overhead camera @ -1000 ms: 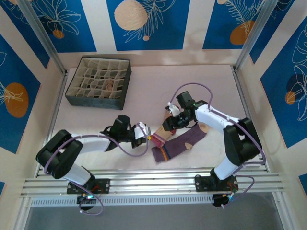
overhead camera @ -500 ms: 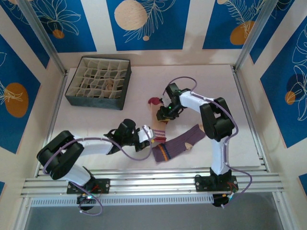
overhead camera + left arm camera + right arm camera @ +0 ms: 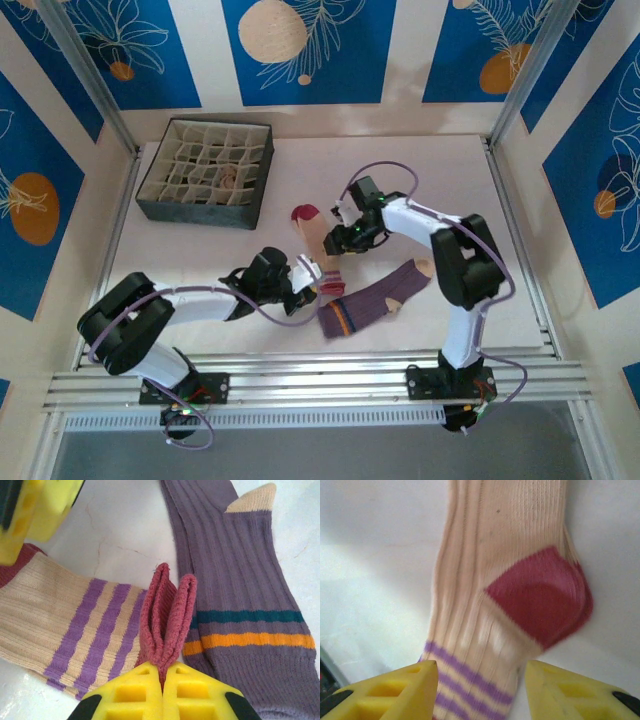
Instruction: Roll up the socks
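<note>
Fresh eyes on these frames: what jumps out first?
The left gripper is shut on the red cuff of the cream sock, mid-table near the front. The right gripper hangs open over that sock's red heel; the purple sock lies just right of it. A divided box sits far left.

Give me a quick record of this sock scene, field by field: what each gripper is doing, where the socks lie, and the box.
left gripper: shut on the red cuff of the cream striped sock
right gripper: open, fingers either side of the cream striped sock, near its red heel patch
purple sock: flat on the table, beside the cream striped sock, ungripped
divided box: far left, apart from both socks
rolling: not yet done, both socks unrolled
</note>
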Controlling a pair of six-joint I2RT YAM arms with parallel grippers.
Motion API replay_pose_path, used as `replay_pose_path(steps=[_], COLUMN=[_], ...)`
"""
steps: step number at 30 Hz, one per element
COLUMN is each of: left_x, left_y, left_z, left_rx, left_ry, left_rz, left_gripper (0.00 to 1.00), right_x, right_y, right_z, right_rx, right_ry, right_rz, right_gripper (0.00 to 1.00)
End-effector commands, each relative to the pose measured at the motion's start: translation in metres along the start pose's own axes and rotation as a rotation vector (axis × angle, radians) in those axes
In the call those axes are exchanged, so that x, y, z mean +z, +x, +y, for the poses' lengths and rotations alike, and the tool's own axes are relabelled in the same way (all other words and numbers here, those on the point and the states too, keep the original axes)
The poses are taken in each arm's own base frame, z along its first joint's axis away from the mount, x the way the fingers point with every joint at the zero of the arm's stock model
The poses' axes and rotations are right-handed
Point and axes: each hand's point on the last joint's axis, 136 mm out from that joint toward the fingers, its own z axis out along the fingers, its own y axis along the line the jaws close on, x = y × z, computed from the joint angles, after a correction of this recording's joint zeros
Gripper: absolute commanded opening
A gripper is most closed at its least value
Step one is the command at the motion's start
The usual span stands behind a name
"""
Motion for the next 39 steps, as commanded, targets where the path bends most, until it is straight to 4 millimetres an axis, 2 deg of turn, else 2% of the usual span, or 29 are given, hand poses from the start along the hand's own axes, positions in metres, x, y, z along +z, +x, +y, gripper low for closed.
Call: replay_pose_path(steps=[1, 4, 7, 12, 22, 32, 39], left_x=[0.007, 0.011, 0.016, 0.02, 0.021, 0.027, 0.032], left_y=[0.0, 0.001, 0.002, 0.007, 0.011, 0.025, 0.026], left_z=[-0.001, 0.0, 0.001, 0.006, 0.023, 0.048, 0.049], left_rx=[-0.069, -0.113, -0.163, -0.256, -0.445, -0.692, -0.694], left_ry=[0.017, 0.031, 0.046, 0.064, 0.068, 0.072, 0.092], left_rz=[0.036, 0.055, 0.073, 0.097, 0.109, 0.113, 0.12], left_gripper=[0.0, 0.0, 0.0, 0.0, 0.0, 0.0, 0.0], right_x=[-0.024, -0.029, -0.026, -0.016, -0.003, 0.013, 0.023], right_y=[0.005, 0.026, 0.045, 0.063, 0.065, 0.059, 0.057], right_z=[0.017, 0.024, 0.026, 0.023, 0.022, 0.018, 0.009], right_rx=[-0.029, -0.04, -0.033, -0.014, -0.036, -0.031, 0.021], right_ry=[-0.103, -0.148, -0.183, -0.212, -0.225, -0.217, -0.136], right_rz=[-0.074, -0.079, -0.074, -0.064, -0.043, -0.004, 0.039], right_gripper=[0.5, 0.5, 0.49, 0.5, 0.5, 0.5, 0.48])
